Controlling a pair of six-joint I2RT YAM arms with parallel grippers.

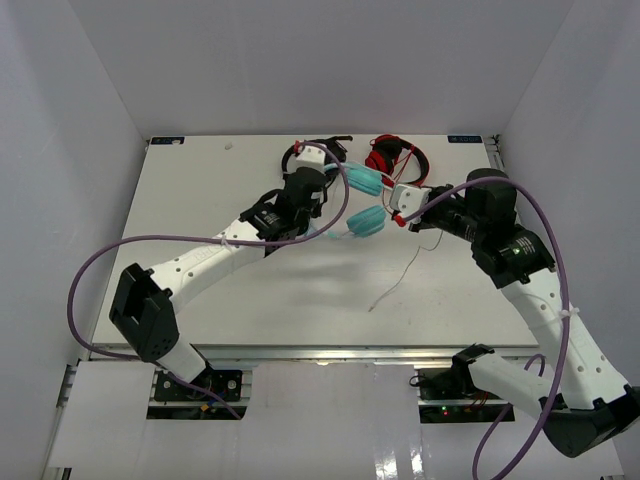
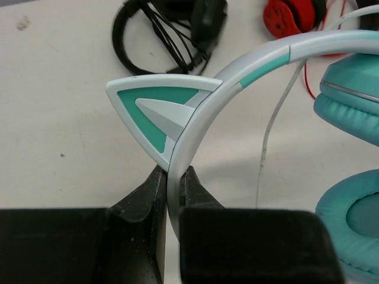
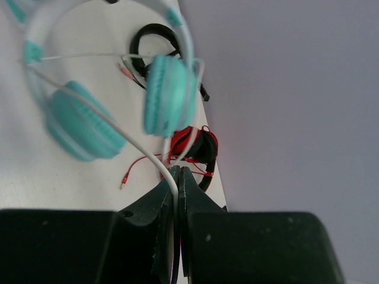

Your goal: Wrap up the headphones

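The teal headphones [image 1: 365,202] are held above the middle back of the table, ear cups hanging. My left gripper [image 2: 173,177] is shut on their pale headband [image 2: 201,112], just below a teal cat-ear point [image 2: 154,112]. The two teal ear cups [image 2: 352,106] hang at the right of that view. My right gripper [image 3: 177,174] is shut on the thin white cable [image 3: 100,118], just right of the ear cups [image 3: 169,94]. In the top view the right gripper [image 1: 402,215] sits beside the upper ear cup. The cable's free length [image 1: 398,282] trails down onto the table.
Black headphones [image 1: 312,152] and red headphones [image 1: 397,155] lie at the table's back edge, just behind the held pair. They also show in the left wrist view, black headphones [image 2: 172,29] and red headphones [image 2: 293,15]. White walls enclose the table's sides and back.
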